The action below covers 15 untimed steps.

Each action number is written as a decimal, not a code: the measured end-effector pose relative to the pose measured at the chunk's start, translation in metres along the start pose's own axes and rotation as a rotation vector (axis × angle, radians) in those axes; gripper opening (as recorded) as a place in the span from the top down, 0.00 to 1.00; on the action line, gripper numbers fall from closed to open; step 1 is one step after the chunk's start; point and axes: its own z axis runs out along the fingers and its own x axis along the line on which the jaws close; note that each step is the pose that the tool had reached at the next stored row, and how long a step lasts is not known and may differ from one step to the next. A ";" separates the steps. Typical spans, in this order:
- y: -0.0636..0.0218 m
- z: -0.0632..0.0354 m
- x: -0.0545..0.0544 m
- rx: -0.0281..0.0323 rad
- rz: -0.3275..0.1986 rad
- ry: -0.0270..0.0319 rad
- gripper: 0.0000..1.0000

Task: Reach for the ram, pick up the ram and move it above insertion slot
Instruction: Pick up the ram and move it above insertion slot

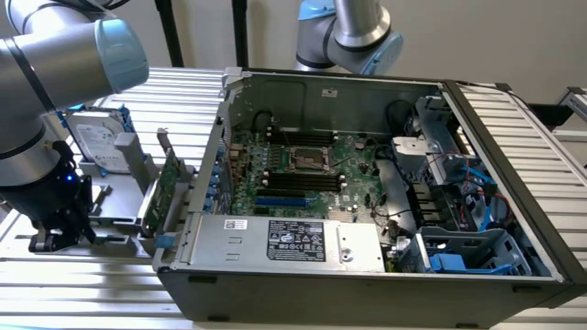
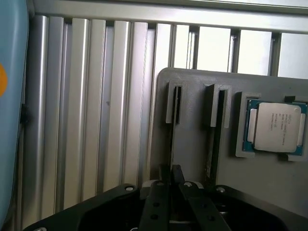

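Wrist view: the claw (image 2: 171, 169) is almost shut, pinching the ram (image 2: 171, 144) that stands on edge in a gray holder (image 2: 192, 144), lower left of the exterior view.

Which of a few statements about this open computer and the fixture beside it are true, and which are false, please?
1. The square silver-lidded processor chip lies in a recess of the flat grey fixture plate. True.
2. The dark metal computer case is closed. False: it is open, and the green motherboard shows inside.
3. The gripper hangs over the motherboard. False: it is low at the fixture plate, outside the case on the exterior view's left.
4. A silver hard drive stands upright outside the case. True.
5. The tall green expansion card is plugged into the motherboard. False: it stands upright outside the case.
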 end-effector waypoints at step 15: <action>-0.0007 -0.0023 0.000 -0.0001 0.000 0.0001 0.87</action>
